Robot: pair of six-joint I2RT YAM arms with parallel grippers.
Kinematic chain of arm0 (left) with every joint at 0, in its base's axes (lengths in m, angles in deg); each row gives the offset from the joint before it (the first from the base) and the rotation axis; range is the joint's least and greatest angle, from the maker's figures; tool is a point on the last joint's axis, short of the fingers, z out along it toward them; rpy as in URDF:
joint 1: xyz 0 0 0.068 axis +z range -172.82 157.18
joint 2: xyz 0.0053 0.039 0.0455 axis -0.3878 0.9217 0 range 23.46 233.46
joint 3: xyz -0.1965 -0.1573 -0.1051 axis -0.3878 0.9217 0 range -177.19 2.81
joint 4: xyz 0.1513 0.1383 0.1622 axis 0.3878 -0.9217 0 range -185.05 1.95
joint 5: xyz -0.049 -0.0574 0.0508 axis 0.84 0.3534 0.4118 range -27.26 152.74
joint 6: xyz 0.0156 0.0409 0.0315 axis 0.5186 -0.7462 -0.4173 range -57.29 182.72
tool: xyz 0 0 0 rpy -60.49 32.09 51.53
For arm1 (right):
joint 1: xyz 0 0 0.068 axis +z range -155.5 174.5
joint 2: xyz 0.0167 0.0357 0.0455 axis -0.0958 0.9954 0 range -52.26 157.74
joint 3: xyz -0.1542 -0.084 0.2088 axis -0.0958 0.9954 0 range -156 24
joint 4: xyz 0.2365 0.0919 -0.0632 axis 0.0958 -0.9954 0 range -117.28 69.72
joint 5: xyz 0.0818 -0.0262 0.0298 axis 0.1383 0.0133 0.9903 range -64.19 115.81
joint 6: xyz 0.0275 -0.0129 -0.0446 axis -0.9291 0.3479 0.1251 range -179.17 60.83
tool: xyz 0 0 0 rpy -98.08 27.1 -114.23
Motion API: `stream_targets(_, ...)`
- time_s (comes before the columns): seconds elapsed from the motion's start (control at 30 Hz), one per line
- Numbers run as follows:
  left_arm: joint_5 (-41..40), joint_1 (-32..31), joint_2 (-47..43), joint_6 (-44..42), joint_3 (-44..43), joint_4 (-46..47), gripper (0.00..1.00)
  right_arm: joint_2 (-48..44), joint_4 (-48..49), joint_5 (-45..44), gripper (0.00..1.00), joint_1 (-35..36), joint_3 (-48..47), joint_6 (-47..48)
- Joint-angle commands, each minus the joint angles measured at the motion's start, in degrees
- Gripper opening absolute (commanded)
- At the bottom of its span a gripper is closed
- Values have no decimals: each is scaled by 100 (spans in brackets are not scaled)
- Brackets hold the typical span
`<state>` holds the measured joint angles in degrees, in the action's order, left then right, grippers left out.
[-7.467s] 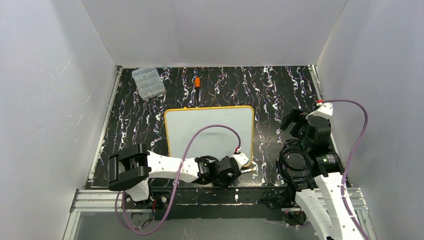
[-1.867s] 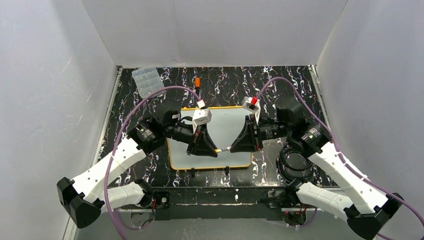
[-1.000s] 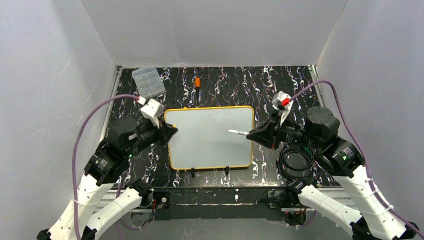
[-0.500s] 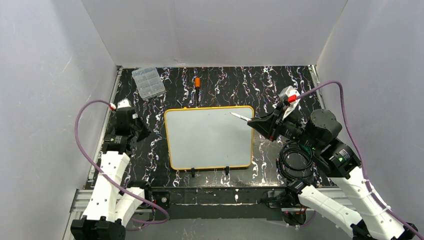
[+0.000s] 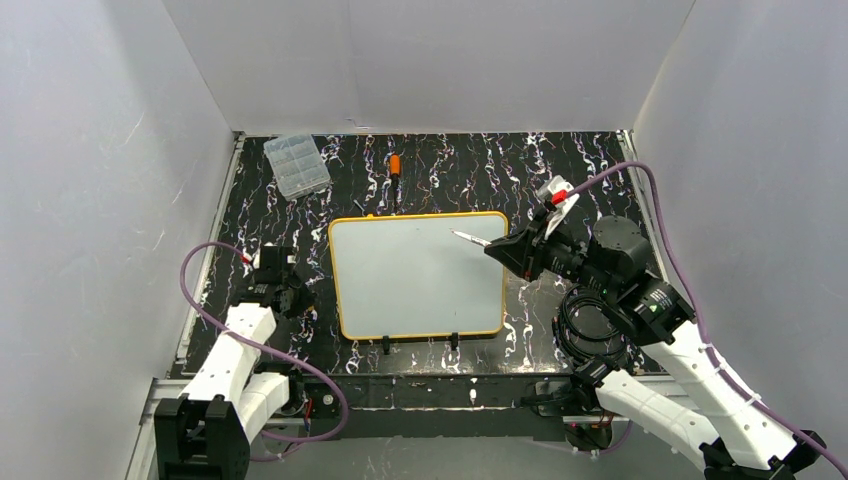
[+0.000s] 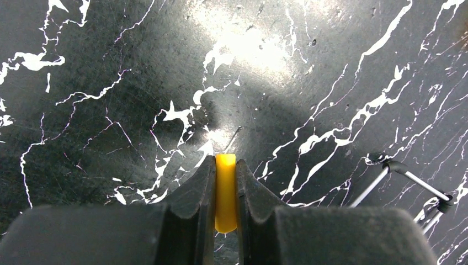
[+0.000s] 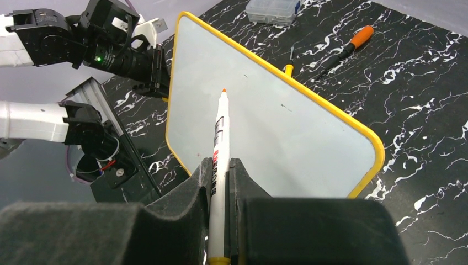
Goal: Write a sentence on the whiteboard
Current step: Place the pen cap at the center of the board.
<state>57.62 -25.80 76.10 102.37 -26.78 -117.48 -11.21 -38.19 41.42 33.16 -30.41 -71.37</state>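
Observation:
The whiteboard (image 5: 400, 290) lies flat in the middle of the black marbled table, with a yellow rim (image 7: 168, 99). Its white face (image 7: 287, 138) looks blank, and no sentence shows on it. My right gripper (image 5: 503, 248) is shut on a white marker (image 7: 219, 143). The marker's orange tip (image 7: 223, 91) points over the board's upper right part (image 5: 455, 234). Whether the tip touches the board I cannot tell. My left gripper (image 5: 292, 297) hangs low over the table left of the board, shut on a yellow cap (image 6: 225, 190).
A clear compartment box (image 5: 296, 164) sits at the back left. An orange-handled screwdriver (image 5: 395, 168) lies behind the board. Two small black clips (image 5: 385, 346) stand at the board's near edge. A coiled black cable (image 5: 592, 318) lies right of the board. White walls surround the table.
My left arm has drawn back from the board's left edge and folded down to the left. My right gripper has carried the marker up toward the board's upper right corner.

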Motion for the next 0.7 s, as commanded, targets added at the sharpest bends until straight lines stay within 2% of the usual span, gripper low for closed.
stream_targets(0.0,-157,34,156,-32,111,168,12,-115,381,-19,1,5,60,-56)
stream_targets(0.1,-86,28,264,-22,166,196,15,-79,209,-18,1,11,60,-19)
stream_targets(0.4,49,32,164,130,349,332,39,-55,-53,57,1,10,71,-92)
stream_targets(0.47,32,35,-4,159,280,220,42,-73,-55,39,1,8,63,-118)
stream_targets(0.6,42,34,-452,179,-68,-101,57,-88,-51,-32,1,11,45,-220)
stream_targets(0.67,62,43,-596,50,-358,-330,61,-78,-43,-137,1,11,45,-290)
